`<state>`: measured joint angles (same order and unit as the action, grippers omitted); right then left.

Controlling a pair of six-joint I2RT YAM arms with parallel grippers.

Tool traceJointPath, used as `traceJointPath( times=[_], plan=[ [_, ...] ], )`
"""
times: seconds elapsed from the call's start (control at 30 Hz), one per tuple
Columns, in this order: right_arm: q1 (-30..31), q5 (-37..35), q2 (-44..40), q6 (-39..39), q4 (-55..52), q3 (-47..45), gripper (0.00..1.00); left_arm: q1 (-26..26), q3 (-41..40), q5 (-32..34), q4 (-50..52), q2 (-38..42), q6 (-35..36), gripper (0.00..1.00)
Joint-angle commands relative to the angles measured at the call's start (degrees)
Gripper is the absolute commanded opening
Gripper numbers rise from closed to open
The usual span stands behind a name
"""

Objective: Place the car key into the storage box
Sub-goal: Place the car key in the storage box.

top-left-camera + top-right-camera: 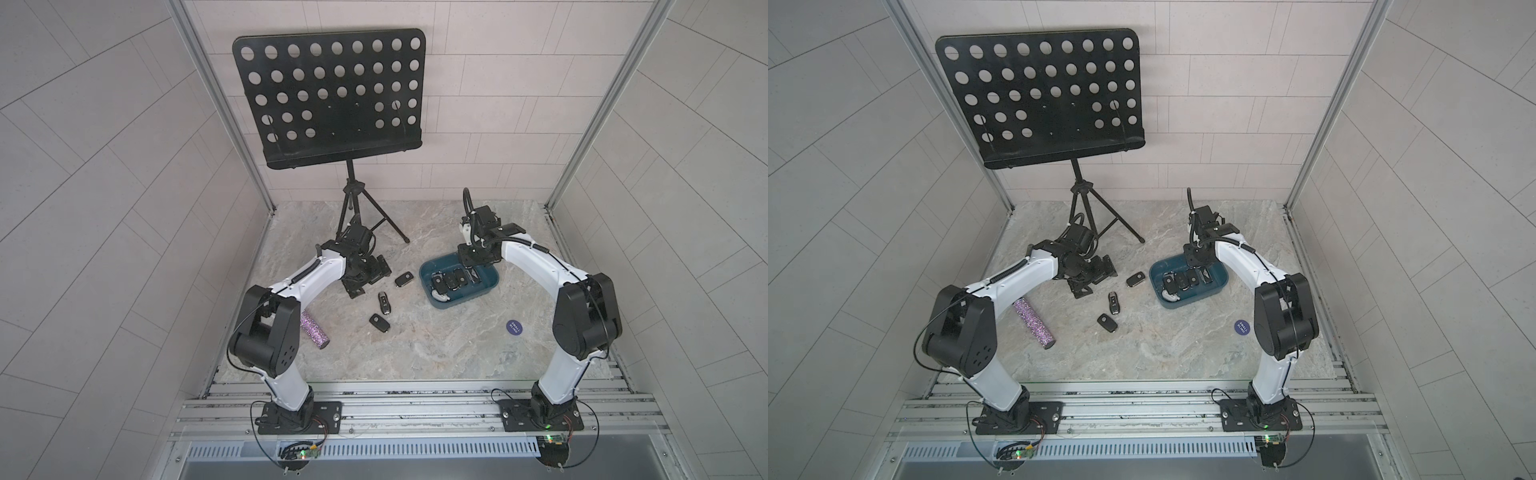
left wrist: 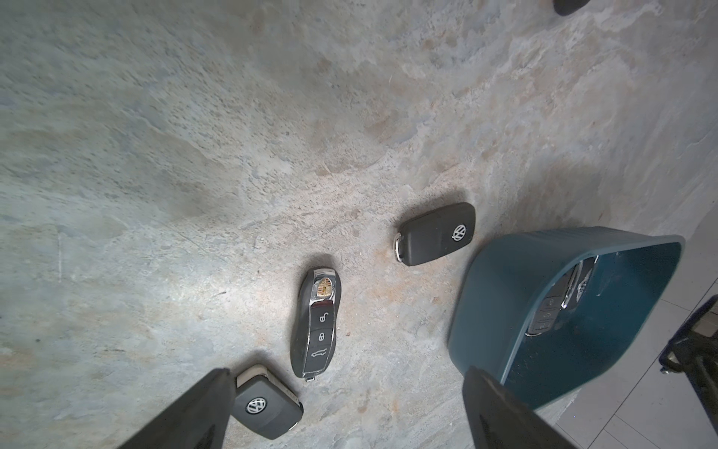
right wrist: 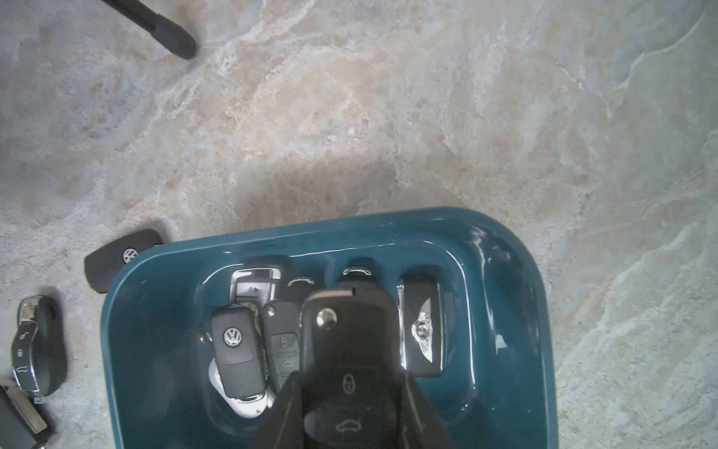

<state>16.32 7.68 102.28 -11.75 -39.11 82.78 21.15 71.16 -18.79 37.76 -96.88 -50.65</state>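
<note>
Right gripper is pinching the car key above the storage box; lowering close to the fobs before releasing is looking wisest.

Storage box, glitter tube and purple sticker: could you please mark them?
storage box point(image 1: 473, 294), a top view, near wall
glitter tube point(image 1: 314, 329), a top view, middle
purple sticker point(image 1: 514, 327), a top view, centre

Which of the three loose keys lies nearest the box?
The VW key beside the box rim; the chrome key and the other VW key lie farther off.
</note>
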Motion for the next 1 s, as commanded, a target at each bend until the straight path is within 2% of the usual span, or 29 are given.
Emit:
traceJointPath(
  times=[0.0, 0.47, 0.97],
  plan=[
    [-0.15, -1.91, 1.93, 2.17, -0.87, -0.86, 0.23, 0.39, 0.86, 0.86, 1.24, -0.41, -0.01, 1.00],
    [-0.13, -0.80, 4.98, 1.82, 1.75, -4.90, 0.23, 0.44, 0.22, 1.51, 2.45, 0.41, 0.03, 1.00],
    [-0.02, 1.14, 9.16, 0.74, 2.24, -4.62, 0.25, 0.46, -1.98, 2.27, 2.41, 1.70, -0.16, 1.00]
  ],
)
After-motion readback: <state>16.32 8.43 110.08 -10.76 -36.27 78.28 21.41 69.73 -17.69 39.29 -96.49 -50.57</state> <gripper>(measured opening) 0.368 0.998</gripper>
